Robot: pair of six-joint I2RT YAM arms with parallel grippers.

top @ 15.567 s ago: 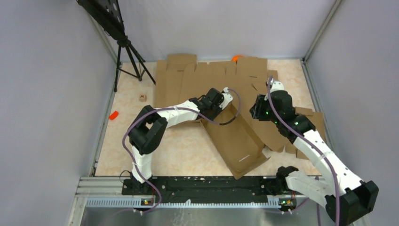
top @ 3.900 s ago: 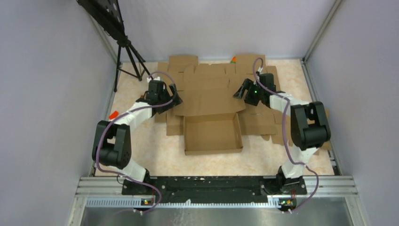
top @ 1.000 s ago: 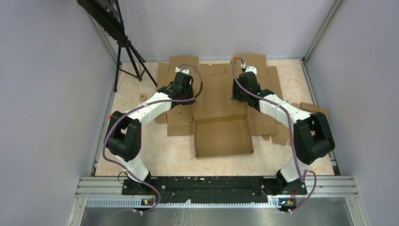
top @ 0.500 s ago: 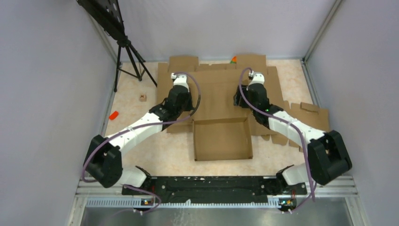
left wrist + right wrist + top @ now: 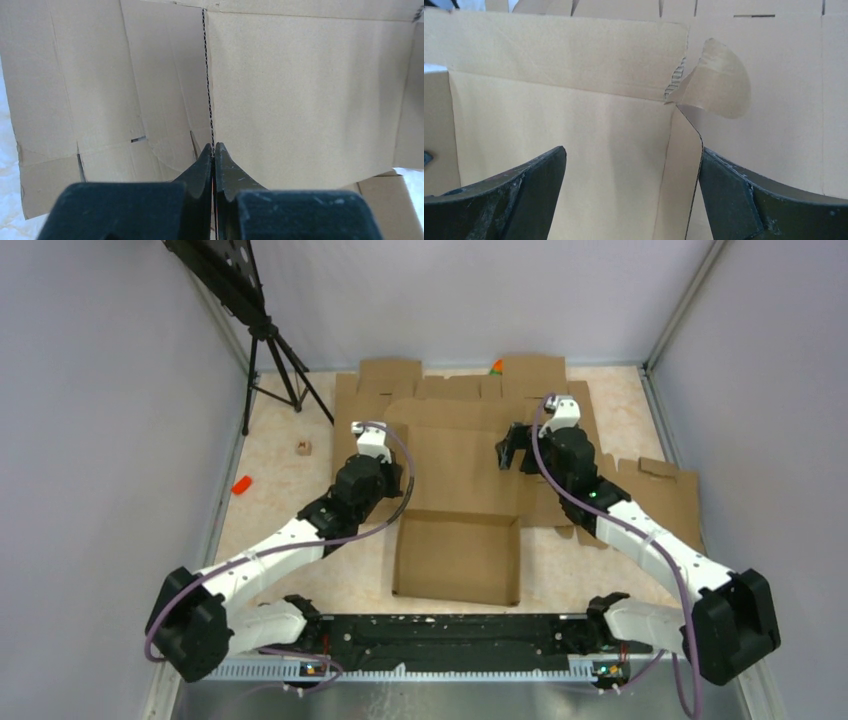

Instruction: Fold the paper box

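Pale marbled bench (image 5: 330,575) inside a grey-walled enclosure; black tripod (image 5: 270,350) at the far-left corner.

1. Paper box (image 5: 457,558), one. Centre of bench, close to the near edge, between the two arms. Shallow open tray with low walls, interior showing only its own bare cardboard floor. Wide lid panel (image 5: 460,455) joined at the tray's far wall and reaching back between the wrists (flat or raised: cannot tell from above). Rounded tab (image 5: 716,80) at the panel's right corner, bent outward, corrugated edge frayed beside it.

2. Pincers, two. Left pincer (image 5: 213,150): fingers pressed together, clamped on the left edge of the lid panel, cardboard edge running straight into the tips. Right pincer (image 5: 631,150): fingers spread wide around the panel's right corner, not closed on it.

3. Flat cardboard blanks (image 5: 385,380), overlapping beneath and behind the box, more at the right (image 5: 665,495); exact count not readable.

4. Small loose pieces, three: wooden block (image 5: 303,448), orange scrap (image 5: 241,484) at left, orange object (image 5: 496,367) at the far edge, partly hidden by cardboard.
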